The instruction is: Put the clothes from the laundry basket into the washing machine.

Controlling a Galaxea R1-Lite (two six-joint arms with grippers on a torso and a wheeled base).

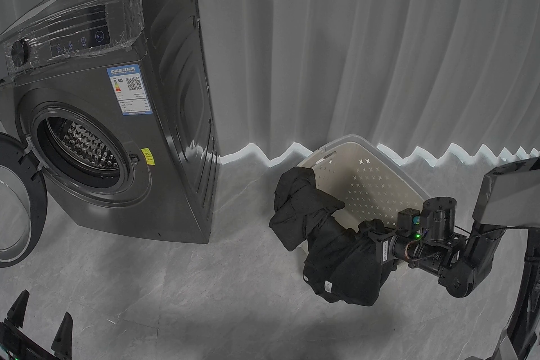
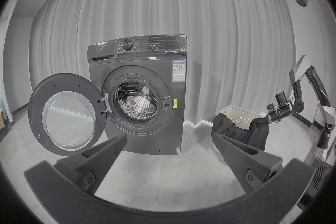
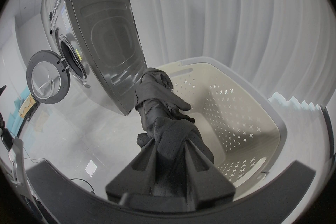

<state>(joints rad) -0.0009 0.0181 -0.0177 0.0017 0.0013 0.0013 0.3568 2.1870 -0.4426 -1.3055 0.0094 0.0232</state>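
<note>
Black clothes [image 1: 332,243], a crumpled bundle of dark fabric, hang over the rim of the cream perforated plastic laundry basket [image 1: 371,181] at the lower right of the head view, spilling partly outside it above the grey marbled floor [image 1: 197,288]. My right end effector [image 1: 378,250] is buried in the bundle's right side. The dark grey front-loading washing machine [image 1: 112,113] fills the upper left. Its round glass door [image 1: 14,203] is swung open at the left edge, and the steel drum [image 1: 84,147] is exposed. My left end effector [image 1: 44,316] sits in the lower left corner, spread wide and holding nothing. A white pleated curtain [image 1: 365,40] hangs behind.

In the left wrist view my left fingers stand far apart with the machine's open mouth beyond them. The basket and its cloth are well apart from the machine.

In the right wrist view my two fingers are clamped on a fold of the cloth, and the rest trails over the basket's rim toward the machine.

I judge this to be the lifting-out step, with nothing loaded yet. The next move calls for raising the bundle until its trailing end clears the rim, then a long carry to the drum mouth.

I cannot tell whether this is one garment or several, nor how deep my grip goes. The cloth hides the basket's near corner, and the drum's depths are dark.
</note>
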